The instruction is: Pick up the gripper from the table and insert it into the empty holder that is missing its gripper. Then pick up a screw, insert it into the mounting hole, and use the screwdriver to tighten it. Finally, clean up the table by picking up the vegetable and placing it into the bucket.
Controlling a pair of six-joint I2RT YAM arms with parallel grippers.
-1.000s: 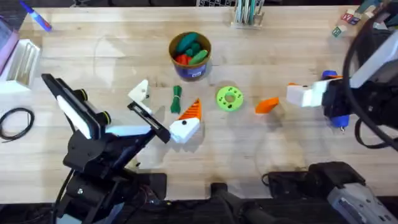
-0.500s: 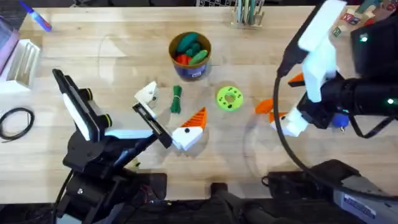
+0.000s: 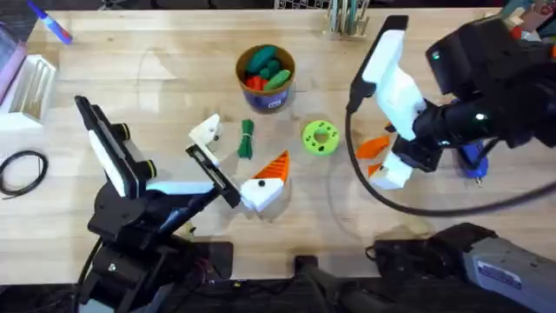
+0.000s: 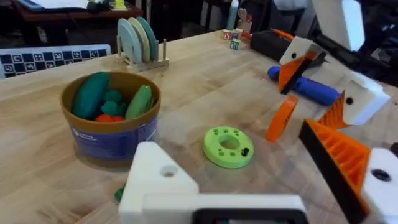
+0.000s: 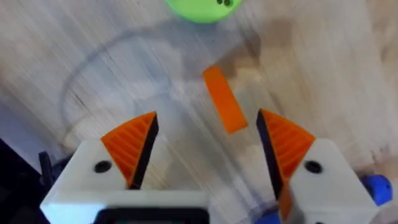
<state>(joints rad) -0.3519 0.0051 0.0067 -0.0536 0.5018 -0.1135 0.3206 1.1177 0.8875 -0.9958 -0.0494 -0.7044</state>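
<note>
The gripper, a loose orange wedge (image 3: 373, 145) (image 5: 224, 99) (image 4: 281, 118), lies on the table right of the lime-green disc (image 3: 321, 137). My right gripper (image 3: 383, 158) (image 5: 206, 124) hovers open right over it, an orange pad on either side. My left gripper (image 3: 236, 156) (image 4: 249, 180) is open; one jaw is the plain white holder (image 3: 207, 130) (image 4: 155, 180), the other carries an orange wedge. The dark-green vegetable (image 3: 248, 137) lies between those jaws. The bucket (image 3: 267, 94) (image 4: 112, 134) holds toy vegetables. The blue screwdriver (image 3: 473, 161) (image 4: 308, 87) lies at the right.
A blue-and-red marker (image 3: 52, 26) and a white rack (image 3: 35, 83) sit at the far left, with a black cable (image 3: 22, 169) below them. A plate rack (image 3: 347, 17) and toy blocks (image 3: 482, 30) line the far edge.
My right arm swung in from the right edge and turned, bringing its open gripper down over the orange wedge. The left gripper shifted slightly a second ago, then held still.
</note>
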